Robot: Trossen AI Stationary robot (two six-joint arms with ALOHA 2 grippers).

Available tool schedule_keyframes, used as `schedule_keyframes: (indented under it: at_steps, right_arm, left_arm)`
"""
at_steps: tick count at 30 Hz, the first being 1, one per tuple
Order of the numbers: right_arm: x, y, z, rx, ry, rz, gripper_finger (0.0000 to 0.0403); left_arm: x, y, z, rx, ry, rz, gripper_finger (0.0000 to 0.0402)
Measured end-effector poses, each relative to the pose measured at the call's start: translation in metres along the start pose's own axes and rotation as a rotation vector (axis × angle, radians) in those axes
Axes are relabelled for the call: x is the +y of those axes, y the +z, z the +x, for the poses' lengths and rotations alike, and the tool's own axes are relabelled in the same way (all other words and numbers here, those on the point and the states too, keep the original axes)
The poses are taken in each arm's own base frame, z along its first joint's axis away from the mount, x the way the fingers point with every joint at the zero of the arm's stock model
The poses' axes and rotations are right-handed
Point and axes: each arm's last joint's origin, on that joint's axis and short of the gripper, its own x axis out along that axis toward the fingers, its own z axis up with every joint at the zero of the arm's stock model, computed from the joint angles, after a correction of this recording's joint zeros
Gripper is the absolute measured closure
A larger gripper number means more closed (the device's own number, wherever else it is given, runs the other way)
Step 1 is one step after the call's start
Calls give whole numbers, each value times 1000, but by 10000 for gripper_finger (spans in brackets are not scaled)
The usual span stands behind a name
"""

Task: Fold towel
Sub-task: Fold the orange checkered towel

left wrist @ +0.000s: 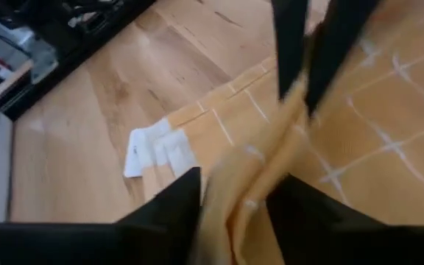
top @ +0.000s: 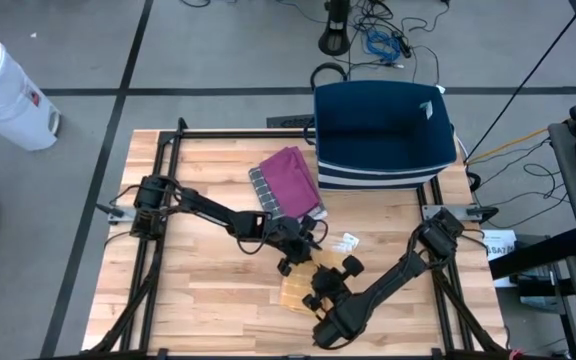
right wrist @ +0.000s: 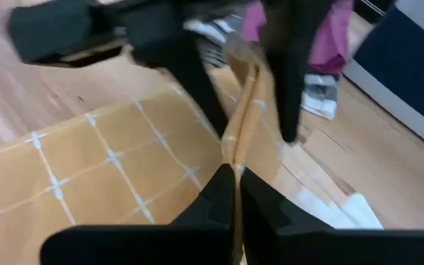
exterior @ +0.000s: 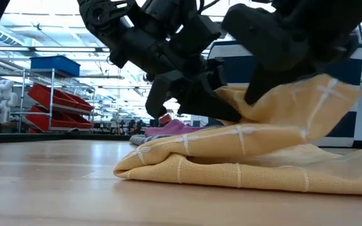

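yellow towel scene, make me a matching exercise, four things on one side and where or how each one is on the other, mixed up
Things:
1. yellow towel
2. purple cloth
3. right gripper
4. navy bin

Places or states:
A. at the table's far edge
B. shut on a raised fold of cloth
C. lies on a grey checked cloth near the middle of the table
D. bunched on the table's near half, between the two arms

Pairs: 1-D, 2-C, 3-B, 4-A
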Motion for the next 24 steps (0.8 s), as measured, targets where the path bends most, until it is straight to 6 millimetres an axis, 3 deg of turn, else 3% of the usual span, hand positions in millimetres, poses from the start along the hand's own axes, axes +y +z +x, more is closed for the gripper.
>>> schedule_keyframes:
  at_steps: [8, 15, 24]
  right_arm:
    - [-10, -13, -17, -16, -39, 105, 402]
    - [-17, -21, -26, 11, -84, 134, 403]
    - [-22, -26, -30, 68, -125, 142, 403]
  left_arm:
    - [1, 26, -17, -1, 107, 48, 175]
    - [-9, 46, -27, -52, 108, 35, 168]
    - [-33, 46, -25, 11, -57, 19, 168]
